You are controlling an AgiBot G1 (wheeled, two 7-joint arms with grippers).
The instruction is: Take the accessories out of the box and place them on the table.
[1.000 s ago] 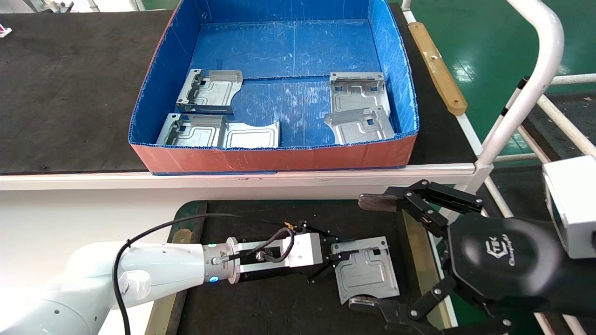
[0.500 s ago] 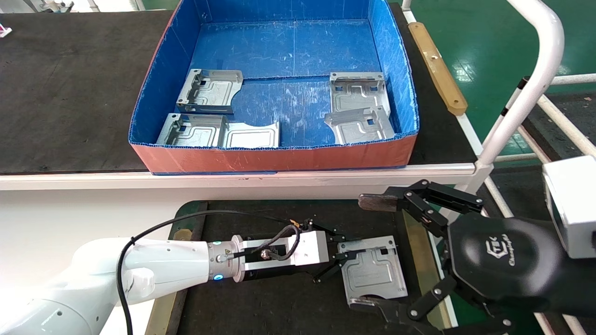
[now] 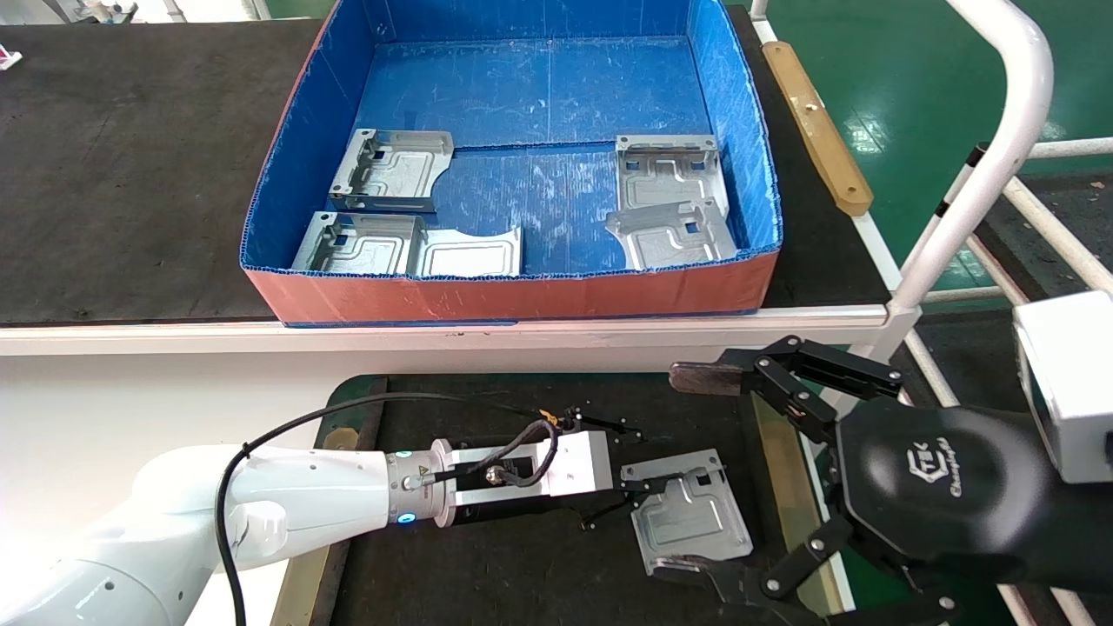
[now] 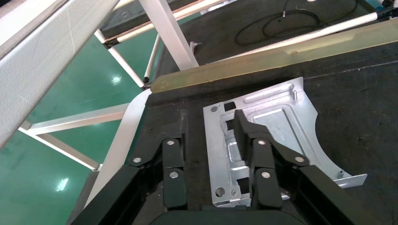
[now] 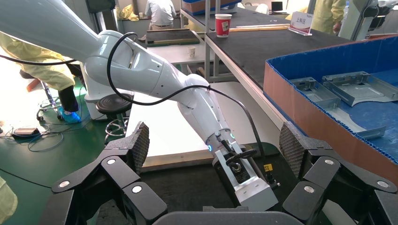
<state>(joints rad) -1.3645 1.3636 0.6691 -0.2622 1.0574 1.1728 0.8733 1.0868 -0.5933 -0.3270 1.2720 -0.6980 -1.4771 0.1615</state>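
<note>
Dark table mat (image 3: 522, 565), plate (image 3: 691, 513) between spread left claw (image 3: 628, 474) fingers.

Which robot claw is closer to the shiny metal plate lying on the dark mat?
The left claw. One finger lies over the plate, which rests on the table's mat; the other is beside it. The right claw is wide open around the plate's far side, not touching.

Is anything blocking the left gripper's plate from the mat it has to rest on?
Nothing visible. The plate already lies on the table's dark mat, with the left gripper open over its edge. The right gripper is open around that spot, not under the plate.
</note>
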